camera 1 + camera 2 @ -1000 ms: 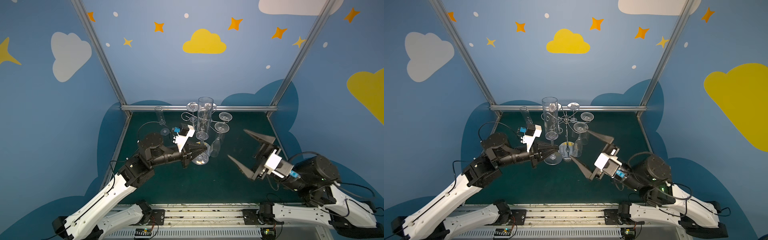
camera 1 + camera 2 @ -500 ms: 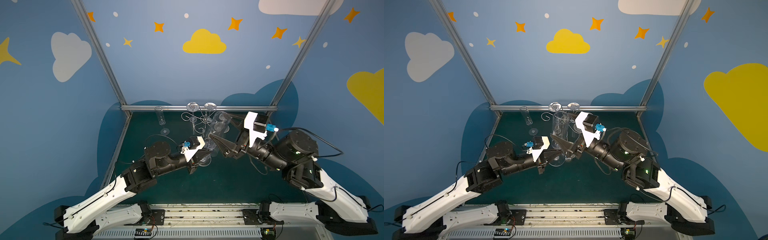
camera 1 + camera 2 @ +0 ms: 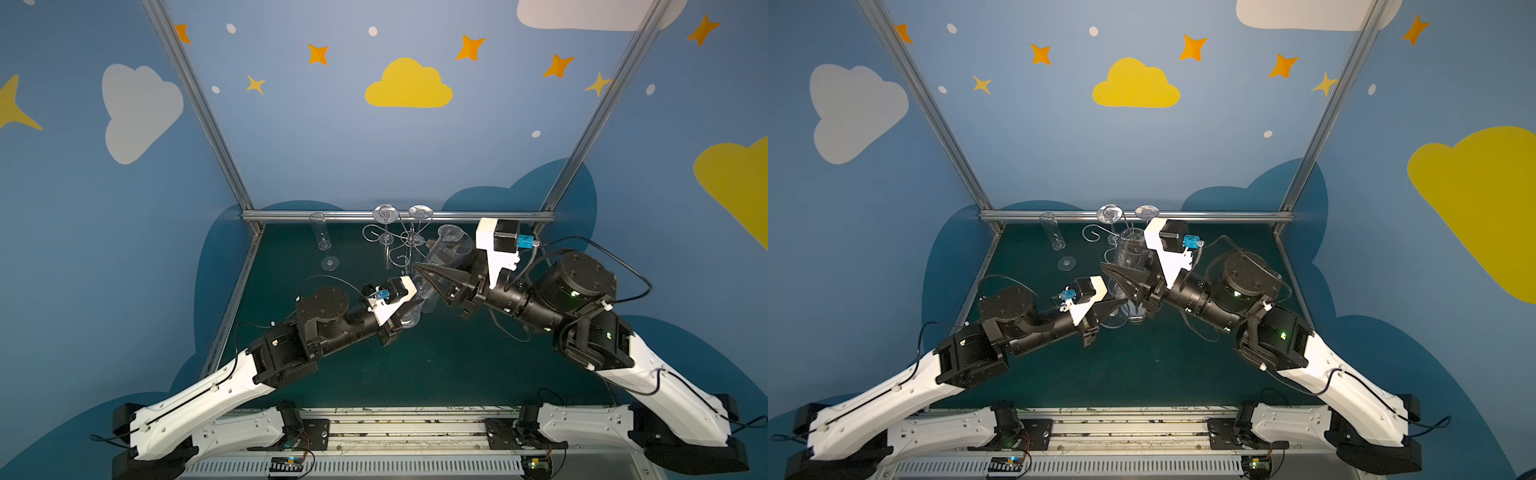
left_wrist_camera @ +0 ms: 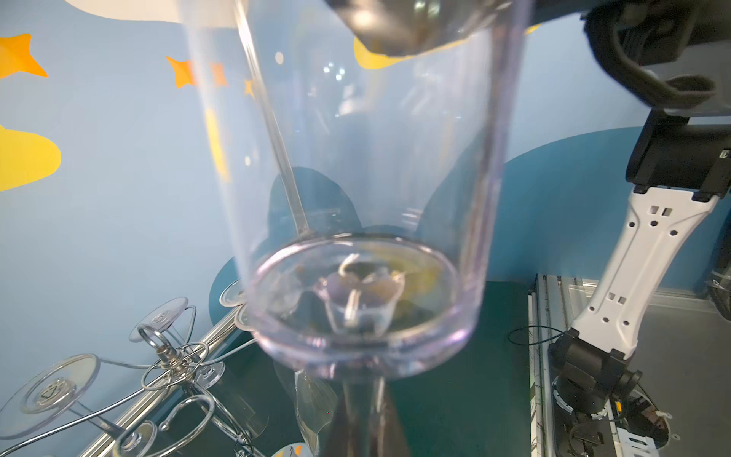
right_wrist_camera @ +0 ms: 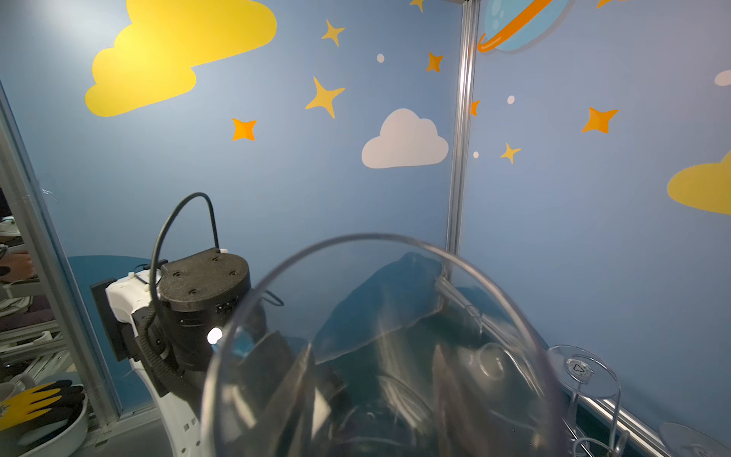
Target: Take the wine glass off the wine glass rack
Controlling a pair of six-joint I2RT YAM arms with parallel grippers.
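A clear wine glass [image 3: 446, 255] [image 3: 1130, 254] hangs tilted in front of the chrome wine glass rack [image 3: 411, 239] [image 3: 1093, 232], free of its arms. My left gripper [image 3: 409, 309] [image 3: 1121, 302] is shut on its stem [image 4: 362, 411], just under the bowl [image 4: 356, 198]. My right gripper [image 3: 420, 270] [image 3: 1106, 269] reaches in from the right. Its dark fingers [image 5: 292, 389] lie along both sides of the bowl [image 5: 379, 316], shut on it. Four more glasses [image 3: 385, 212] [image 3: 420, 212] hang upside down on the rack [image 4: 174, 358].
A narrow flute [image 3: 321, 239] [image 3: 1054, 235] stands on the green mat at the back left. A metal rail [image 3: 478, 216] runs just behind the rack. The right arm's white link [image 4: 648, 257] is well away from the held glass. A hanging glass's foot [image 5: 585, 370] is near the right wrist.
The right arm swung in from the front right to the glass and its jaws narrowed onto the bowl. The left arm tipped the glass from upright and brought it lower.
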